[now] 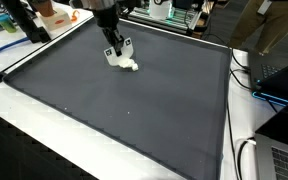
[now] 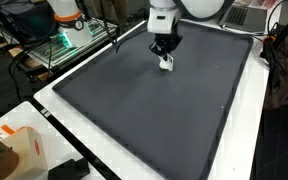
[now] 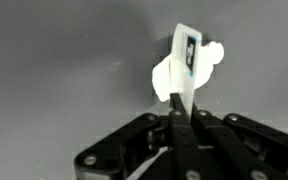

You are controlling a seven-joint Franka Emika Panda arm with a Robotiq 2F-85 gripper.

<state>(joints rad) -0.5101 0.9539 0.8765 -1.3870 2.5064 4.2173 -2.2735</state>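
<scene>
Black claw [image 3: 181, 113] grips a white tag [image 3: 187, 50], its long axis pointing straight away from the claw, above grey mat [image 3: 64, 60].

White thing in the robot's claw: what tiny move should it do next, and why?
Probably a small lift straight up. The gripper is shut on the white thing, pinching its thin tab in the wrist view, and the thing seems to touch the dark mat. A gentle lift would show whether the pinch holds.
</scene>
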